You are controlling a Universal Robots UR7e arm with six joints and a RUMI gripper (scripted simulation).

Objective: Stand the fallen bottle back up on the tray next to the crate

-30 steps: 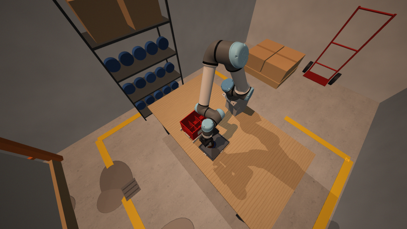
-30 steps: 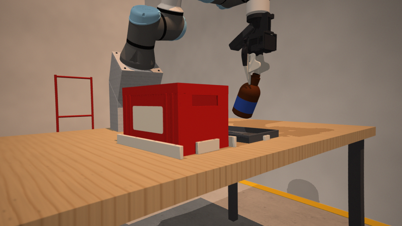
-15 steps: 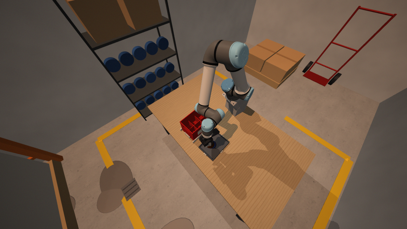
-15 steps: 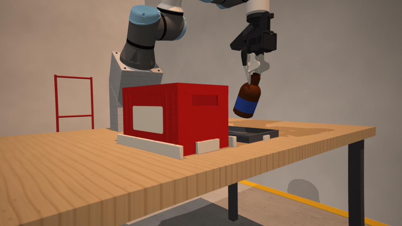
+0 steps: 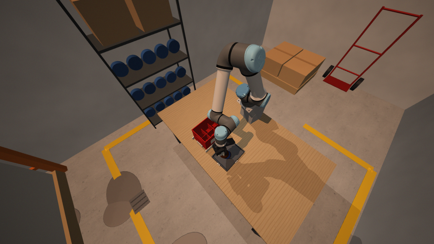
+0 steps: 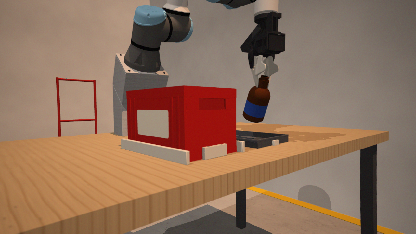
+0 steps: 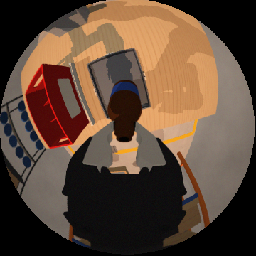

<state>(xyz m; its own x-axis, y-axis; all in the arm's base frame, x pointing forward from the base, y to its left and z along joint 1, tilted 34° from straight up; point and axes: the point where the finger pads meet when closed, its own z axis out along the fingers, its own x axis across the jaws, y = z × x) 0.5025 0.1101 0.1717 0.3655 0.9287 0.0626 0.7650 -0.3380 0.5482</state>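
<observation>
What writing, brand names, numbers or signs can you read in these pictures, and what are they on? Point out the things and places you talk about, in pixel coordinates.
None that can be read.
The red crate [image 5: 197,136] [image 6: 209,125] [image 7: 50,122]: its pale panel [image 6: 152,123] [image 7: 69,97] shows no writing.
The brown bottle [image 6: 259,96] [image 7: 124,104]: its blue band [image 6: 255,109] [image 7: 125,87] shows no letters.
The robot arm [image 5: 220,90] [image 6: 145,37]: faint marks on its light blue caps [image 5: 254,59] [image 6: 149,15], too small to read.

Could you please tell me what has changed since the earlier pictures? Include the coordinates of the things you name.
The bottle [image 5: 225,155] [image 6: 255,108] [image 7: 125,103] has tipped slightly closer to upright, its base swinging right in the exterior view as the fingers [image 6: 259,66] turned. They still grip its neck above the tray [image 5: 233,162] [image 6: 263,142] [image 7: 103,76]. Tray and crate [image 5: 198,138] [image 6: 209,125] [image 7: 55,92] look unmoved.
</observation>
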